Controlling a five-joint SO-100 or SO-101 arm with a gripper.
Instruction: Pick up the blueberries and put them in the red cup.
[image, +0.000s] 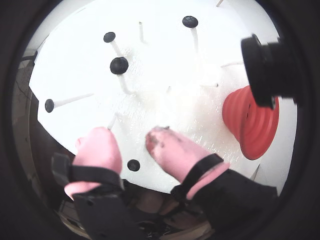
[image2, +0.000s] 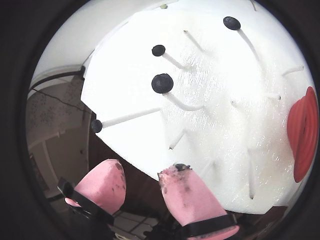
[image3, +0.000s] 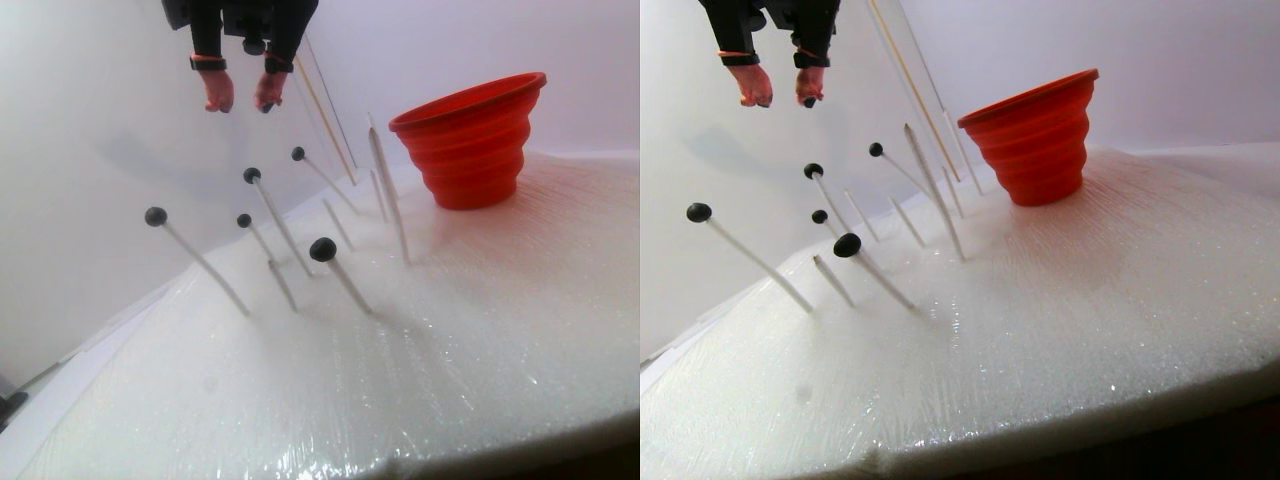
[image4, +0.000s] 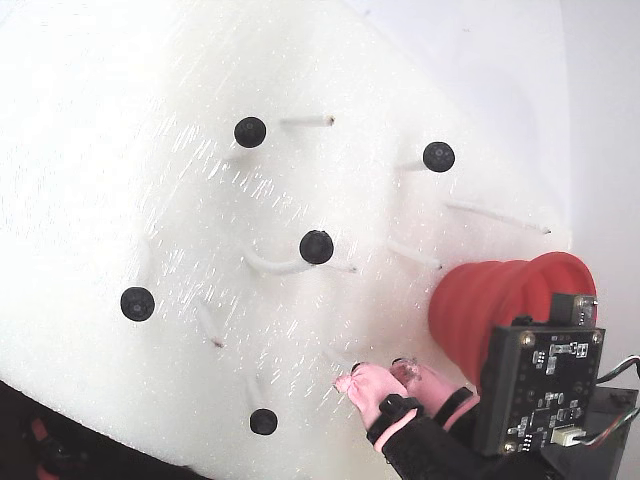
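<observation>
The tool (image: 132, 141) hangs released and empty near the foam edge, blueberries (image: 119, 65) on pegs, red cup (image: 250, 122) alongside.

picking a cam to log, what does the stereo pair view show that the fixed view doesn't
Only the stereo pair view shows the red cup from the side, upright with its open rim on top, and the pincer hanging open high above the pegs. Only the fixed view shows the layout from above, plus the circuit board on the arm covering part of the cup. Both show five blueberries perched on white pegs in the white foam sheet, none held.
</observation>
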